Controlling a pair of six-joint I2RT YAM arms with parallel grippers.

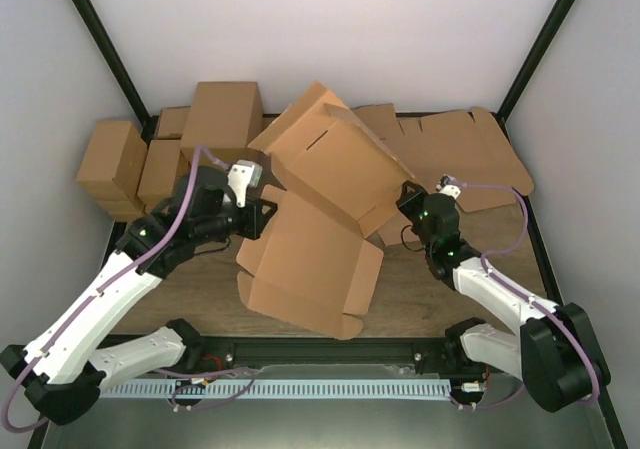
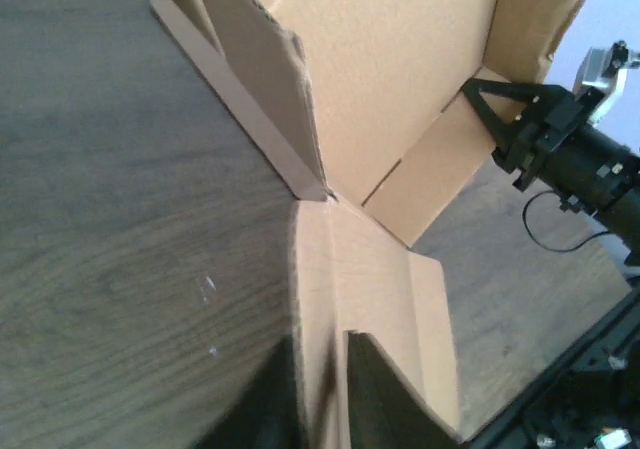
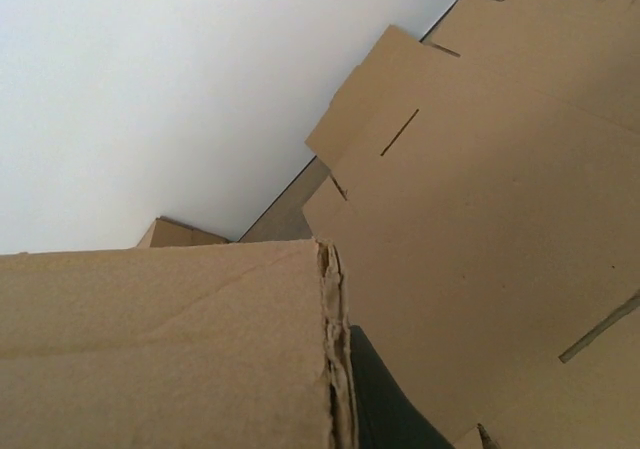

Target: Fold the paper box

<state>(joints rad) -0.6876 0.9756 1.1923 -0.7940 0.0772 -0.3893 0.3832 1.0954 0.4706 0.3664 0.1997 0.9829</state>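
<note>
The left gripper [image 2: 320, 409] pinches a flap of the plain brown corrugated cardboard paper box [image 1: 320, 249] between its fingers. The right gripper [image 1: 408, 197] clamps the raised wall. Best to hinge the flap slowly along the crease just beyond the fingertips.

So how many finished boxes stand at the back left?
4: large box nearest the middle, small box left of it, narrow box in front of that, end box far left. More may be hidden.

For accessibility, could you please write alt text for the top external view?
A half-folded brown corrugated cardboard box sits centrally, pinched by the left gripper on its left side and the right gripper on its right. Folded brown cartons stand back left; flat cardboard blanks lie back right.
</note>
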